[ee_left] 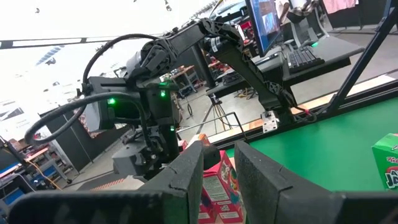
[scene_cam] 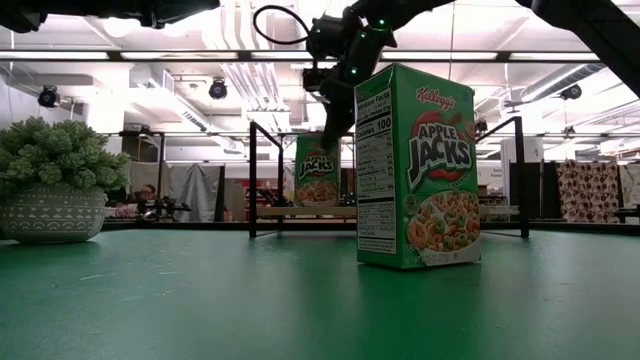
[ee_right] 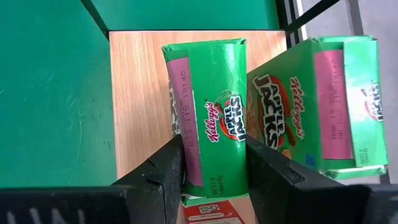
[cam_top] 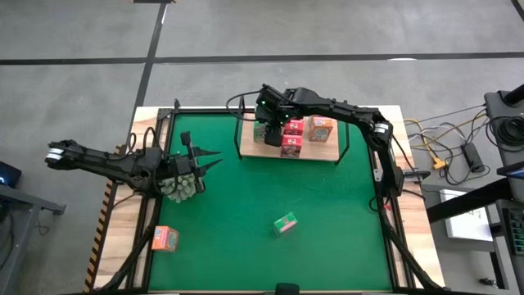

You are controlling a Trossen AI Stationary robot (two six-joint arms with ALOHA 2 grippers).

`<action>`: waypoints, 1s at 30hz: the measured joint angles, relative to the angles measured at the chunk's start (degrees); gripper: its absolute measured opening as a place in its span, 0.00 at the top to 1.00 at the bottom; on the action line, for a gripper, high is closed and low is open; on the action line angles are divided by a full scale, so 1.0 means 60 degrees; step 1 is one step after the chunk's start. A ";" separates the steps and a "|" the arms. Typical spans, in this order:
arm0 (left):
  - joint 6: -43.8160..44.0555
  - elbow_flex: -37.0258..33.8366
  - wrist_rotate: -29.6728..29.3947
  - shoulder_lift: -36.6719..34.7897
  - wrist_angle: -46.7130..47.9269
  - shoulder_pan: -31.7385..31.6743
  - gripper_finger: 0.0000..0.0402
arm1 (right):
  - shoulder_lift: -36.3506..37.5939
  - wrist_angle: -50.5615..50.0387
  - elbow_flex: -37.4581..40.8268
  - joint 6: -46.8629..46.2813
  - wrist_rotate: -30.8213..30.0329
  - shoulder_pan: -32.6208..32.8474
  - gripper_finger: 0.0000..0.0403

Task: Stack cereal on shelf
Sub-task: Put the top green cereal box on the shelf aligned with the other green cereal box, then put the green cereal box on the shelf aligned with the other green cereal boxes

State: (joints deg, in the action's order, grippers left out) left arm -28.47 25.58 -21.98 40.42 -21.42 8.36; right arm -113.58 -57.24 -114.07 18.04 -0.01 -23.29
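Note:
The shelf [cam_top: 321, 152] stands at the mat's far edge, a wooden board with black wire uprights. On it stand two pink-red packs [cam_top: 291, 137] and an orange pack [cam_top: 321, 129]. My right gripper [cam_top: 270, 124] is over the board's left end, shut on a green cereal pack [ee_right: 211, 93]. A second green pack [ee_right: 317, 106] lies beside it. A third green pack [cam_top: 285, 223] stands on the mat, and an orange pack [cam_top: 164, 238] lies near the left corner. My left gripper [cam_top: 203, 158] is nearly closed at the left, above the mat. My right gripper pinches the green pack between its two fingers [ee_right: 171, 165] at the pack's upper end [ee_right: 214, 180], coming from above and pointing down. The pack stays upright below the fingers, its lower end [scene_cam: 317, 203] down at board level; whether it rests there, I cannot tell.
A grey-green spiky ball [cam_top: 182, 187] in a patterned pot sits under my left arm's wrist. The shelf's wire uprights [scene_cam: 251, 180] rise at both ends of the board. Open green mat [cam_top: 246, 205] lies between the shelf and the near packs. Cables and equipment sit beyond the table's right edge.

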 joint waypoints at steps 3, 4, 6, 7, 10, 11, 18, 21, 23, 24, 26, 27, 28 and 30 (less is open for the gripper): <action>-0.0003 0.0000 0.0000 0.0000 -0.0002 0.0003 0.81 | 0.0000 0.0191 0.0078 0.0010 0.0000 0.0000 0.66; 0.0001 0.0000 0.0000 0.0000 -0.0002 0.0003 0.81 | 0.0000 0.0213 0.0078 0.0024 0.0000 0.0000 0.66; 0.0001 0.0000 0.0000 0.0000 -0.0002 0.0001 0.81 | 0.0000 0.0311 0.0078 0.0063 0.0000 0.0000 0.66; -0.0001 0.0000 0.0000 0.0000 -0.0002 0.0001 0.81 | 0.0000 0.0378 0.0078 0.0095 0.0000 0.0000 0.66; -0.0003 0.0000 0.0000 0.0000 -0.0002 0.0003 0.81 | 0.0000 0.0420 0.0078 0.0121 0.0000 0.0000 0.63; -0.0003 0.0000 0.0000 0.0000 -0.0002 0.0003 0.81 | 0.0000 0.0420 0.0078 0.0118 0.0000 0.0000 0.61; -0.0003 0.0000 0.0000 0.0000 -0.0002 0.0001 0.81 | 0.0000 0.0420 0.0082 0.0110 -0.0004 0.0000 0.49; -0.0003 0.0000 0.0000 0.0000 -0.0002 0.0002 0.81 | 0.0008 0.0420 0.0082 0.0116 -0.0004 0.0000 0.46; -0.0005 0.0000 0.0000 0.0000 -0.0002 0.0001 0.81 | 0.0029 0.0408 0.0078 0.0154 -0.0004 0.0000 0.45; -0.0021 0.0000 0.0000 0.0000 -0.0002 0.0003 0.81 | 0.0051 0.0346 0.0064 0.0158 -0.0004 0.0000 0.44; -0.0052 0.0000 0.0000 0.0000 -0.0002 -0.0001 0.81 | 0.0081 0.0327 -0.0021 0.0161 -0.0004 0.0000 0.43; -0.0068 0.0000 0.0000 0.0000 -0.0002 0.0003 0.81 | 0.0090 0.0288 -0.0106 0.0158 -0.0004 0.0000 0.43; -0.0072 0.0000 0.0000 0.0000 -0.0002 0.0000 0.81 | 0.0104 0.0204 -0.0217 0.0151 -0.0004 0.0000 0.42; -0.0072 0.0000 0.0000 0.0000 -0.0002 0.0003 0.81 | 0.0109 0.0034 -0.0470 0.0071 -0.0004 0.0009 0.42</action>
State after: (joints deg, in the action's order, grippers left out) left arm -28.91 25.58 -21.98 40.42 -21.43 8.38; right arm -112.92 -57.04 -116.89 18.46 -0.03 -23.23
